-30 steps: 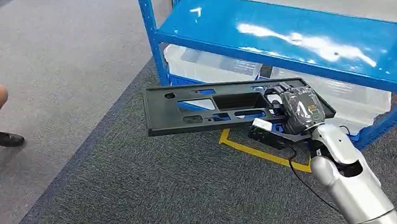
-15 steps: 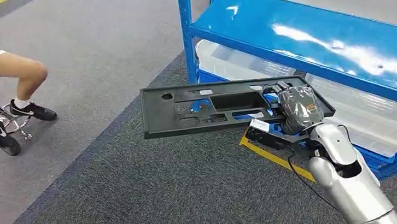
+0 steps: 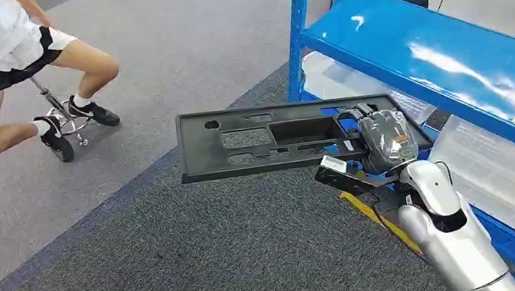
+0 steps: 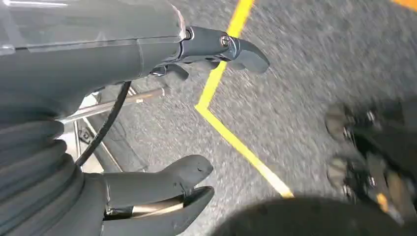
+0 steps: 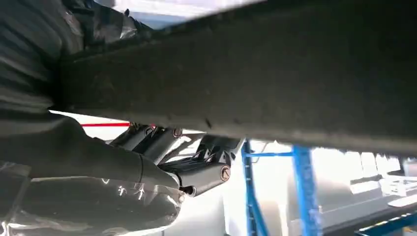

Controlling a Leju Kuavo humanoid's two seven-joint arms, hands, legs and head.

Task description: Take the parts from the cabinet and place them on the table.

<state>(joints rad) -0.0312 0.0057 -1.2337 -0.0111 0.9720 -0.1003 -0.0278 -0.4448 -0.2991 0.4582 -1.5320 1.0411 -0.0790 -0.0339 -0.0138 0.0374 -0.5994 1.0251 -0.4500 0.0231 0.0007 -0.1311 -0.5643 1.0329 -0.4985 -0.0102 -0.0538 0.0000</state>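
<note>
Gripping the black part (image 3: 268, 141) at its right end, the right robot hand (image 3: 382, 140) sits at centre right of the head frame, fingers wrapped over the panel's edge. Part is a long flat panel with several cut-outs, held roughly level above the carpet (image 3: 202, 265), spanning from frame centre to the hand. Silver right arm (image 3: 449, 241) enters from the lower right corner.

Blue shelf rack (image 3: 445, 56) occupies the upper right; its blue post (image 3: 299, 34) stands just behind the part's upper edge. Clear bins (image 3: 499, 172) sit on the rack's lower level, below the blue shelf. Yellow floor tape (image 3: 379, 219) shows under the hand, near the rack's base.

Upper left of the head frame: a person (image 3: 11, 62) seated on a stool (image 3: 59, 111), legs bent, dark shoes on the lighter grey floor.

Right wrist view: part's dark underside (image 5: 246, 98) crosses the whole frame diagonally, with the hand's fingers (image 5: 206, 174) closed against it from beneath; blue rack uprights visible behind.

Left wrist view: left robot hand (image 4: 192, 108) hangs over carpet and yellow tape (image 4: 231, 137), holding nothing, thumb (image 4: 162, 182) and fingers (image 4: 231, 46) apart. Image is motion-blurred on the right side.
</note>
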